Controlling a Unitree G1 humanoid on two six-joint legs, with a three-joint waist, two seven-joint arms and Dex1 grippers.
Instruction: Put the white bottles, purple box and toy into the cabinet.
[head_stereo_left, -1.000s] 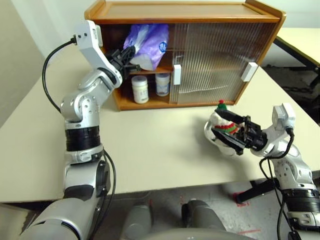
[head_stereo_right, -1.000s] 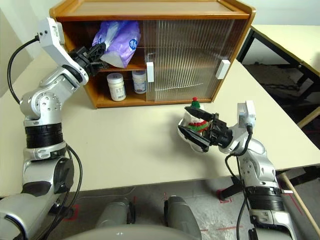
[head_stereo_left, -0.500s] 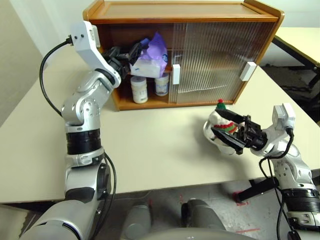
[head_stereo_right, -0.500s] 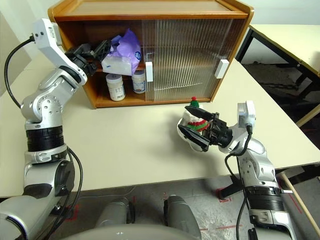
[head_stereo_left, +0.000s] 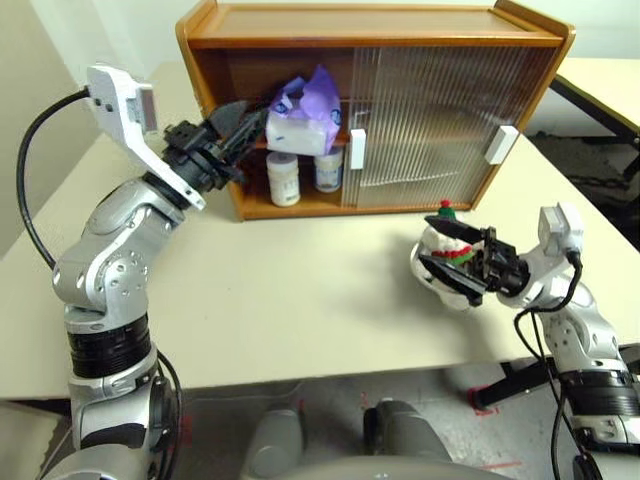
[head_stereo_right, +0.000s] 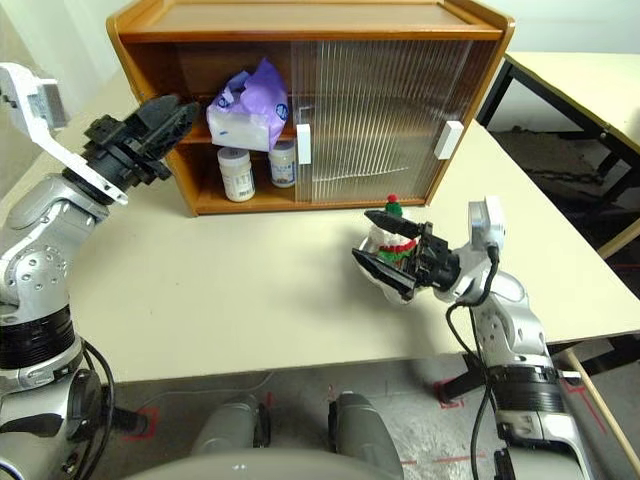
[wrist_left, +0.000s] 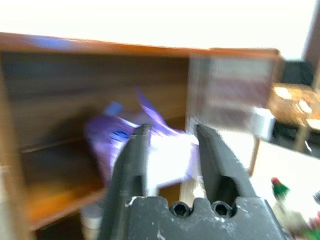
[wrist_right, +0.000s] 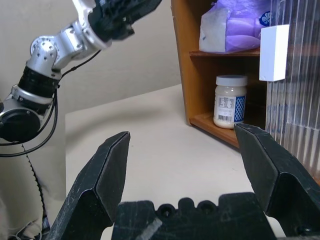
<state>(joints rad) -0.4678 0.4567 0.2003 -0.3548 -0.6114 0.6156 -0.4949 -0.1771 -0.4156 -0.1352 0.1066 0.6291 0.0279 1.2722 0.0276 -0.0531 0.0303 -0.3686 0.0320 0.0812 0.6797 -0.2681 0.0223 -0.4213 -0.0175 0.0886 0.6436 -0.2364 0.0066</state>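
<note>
1. The cabinet (head_stereo_left: 375, 40), honey-brown wood, stood at the far side of the pale table (head_stereo_left: 300, 300). Its left bay was open; two ribbed translucent sliding doors (head_stereo_left: 430, 120) with white handles covered the rest.
2. The purple box (head_stereo_left: 300, 118) rested on the inner shelf in the open bay, white tissue showing at its front, close to the edge of the nearer door.
3. The white bottles (head_stereo_left: 283, 179) stood side by side on the cabinet floor beneath that shelf; the second (head_stereo_left: 328, 171) stood just beside the first, toward the door.
4. The left gripper (head_stereo_left: 238, 128) hovered level just outside the open bay, pointing at the purple box but apart from it. Its two black fingers (wrist_left: 134, 165) stood a little apart with nothing between them, so the hand was released and empty.
5. The toy (head_stereo_left: 445, 245), a white plush figure with a red-and-green hat and scarf, sat on the table at the robot's right, well apart from the cabinet.
6. The right gripper (head_stereo_left: 462, 268) hovered over the toy with its black fingers (wrist_right: 107, 172) spread wide and nothing between them.
</note>
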